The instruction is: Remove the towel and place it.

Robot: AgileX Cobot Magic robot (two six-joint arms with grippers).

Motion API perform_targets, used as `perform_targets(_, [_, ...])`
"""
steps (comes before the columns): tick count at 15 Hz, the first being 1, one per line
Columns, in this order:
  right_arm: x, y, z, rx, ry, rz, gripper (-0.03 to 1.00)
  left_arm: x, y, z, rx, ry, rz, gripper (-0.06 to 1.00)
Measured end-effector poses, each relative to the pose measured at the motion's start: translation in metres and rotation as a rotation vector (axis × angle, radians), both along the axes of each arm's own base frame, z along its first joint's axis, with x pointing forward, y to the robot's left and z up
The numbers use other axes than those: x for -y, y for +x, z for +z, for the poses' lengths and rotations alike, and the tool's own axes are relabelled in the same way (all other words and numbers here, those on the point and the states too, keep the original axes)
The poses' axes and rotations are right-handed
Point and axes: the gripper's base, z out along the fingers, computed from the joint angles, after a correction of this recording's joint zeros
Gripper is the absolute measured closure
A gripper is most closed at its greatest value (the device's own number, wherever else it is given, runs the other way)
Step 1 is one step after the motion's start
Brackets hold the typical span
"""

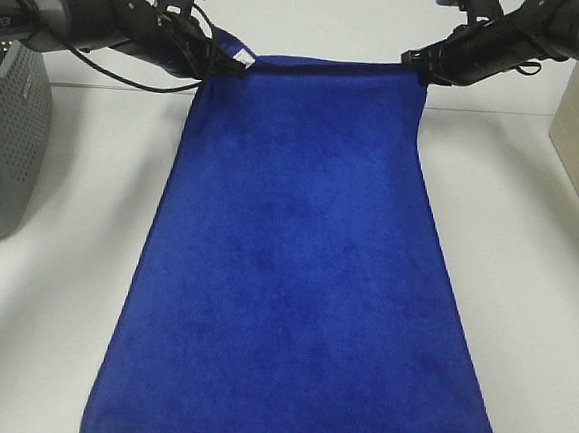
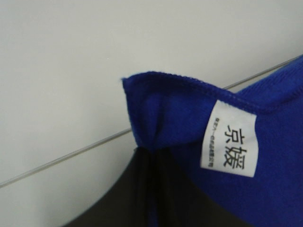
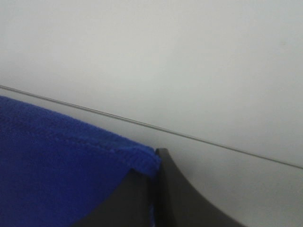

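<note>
Across the centre of the exterior view: the towel (image 1: 300, 278), royal blue, lying spread on the table, held at its two far corners so it stays flat for placing. Left gripper (image 1: 229, 64) pinches the tagged corner; right gripper (image 1: 418, 68) pinches the opposite one. Grey perforated bin (image 1: 4, 144) at left edge.

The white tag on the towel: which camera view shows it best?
The left wrist view: the white tag is close and clear, print visible. The exterior high view shows only a speck beside the left pincer; the right wrist view shows none.

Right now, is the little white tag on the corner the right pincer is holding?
No, the white tag sits on the towel corner pinched by the left pincer.
</note>
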Motion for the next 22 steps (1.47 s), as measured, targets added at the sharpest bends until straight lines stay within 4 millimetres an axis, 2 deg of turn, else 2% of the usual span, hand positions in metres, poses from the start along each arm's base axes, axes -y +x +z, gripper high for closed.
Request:
perform_targets(3, [-0.001,0.0,-0.019,-0.031,0.007,0.0,0.95,0.0,0.0,-0.005,-0.009,0.005,-0.002,0.93])
perform_targets(7, [-0.001,0.001,-0.022,-0.026,0.026,-0.015,0.94,0.0,0.0,-0.005,-0.002,0.006,0.0,0.93])
perform_targets(9, [-0.001,0.002,-0.023,-0.024,0.029,-0.018,0.83,0.0,0.001,-0.007,0.001,0.008,0.001,0.93])
perform_targets(10, [-0.001,0.002,-0.023,-0.024,0.029,-0.018,0.69,0.0,0.001,-0.008,0.002,0.011,0.0,0.88])
perform_targets(11, [-0.001,0.002,-0.023,-0.024,0.029,-0.018,0.51,-0.001,0.002,-0.007,0.018,0.013,0.006,0.74])
perform_targets(13, [-0.001,0.002,-0.022,-0.02,0.027,-0.02,0.31,-0.002,0.004,-0.005,0.047,0.012,0.017,0.48])
perform_targets(15, [0.0,0.0,-0.024,-0.038,0.0,0.0,0.25,-0.002,0.004,-0.004,0.065,0.031,0.014,0.26])
perform_targets(16, [0.001,-0.002,-0.026,-0.061,-0.027,0.021,0.24,-0.003,0.004,-0.004,0.07,0.051,0.006,0.21])
perform_targets(18, [0.002,-0.006,-0.026,-0.103,-0.077,0.062,0.24,-0.003,0.004,-0.005,0.078,0.085,-0.009,0.17])
perform_targets(22, [0.005,-0.011,-0.026,-0.148,-0.152,0.106,0.24,-0.004,0.003,-0.006,0.06,0.107,-0.025,0.17])
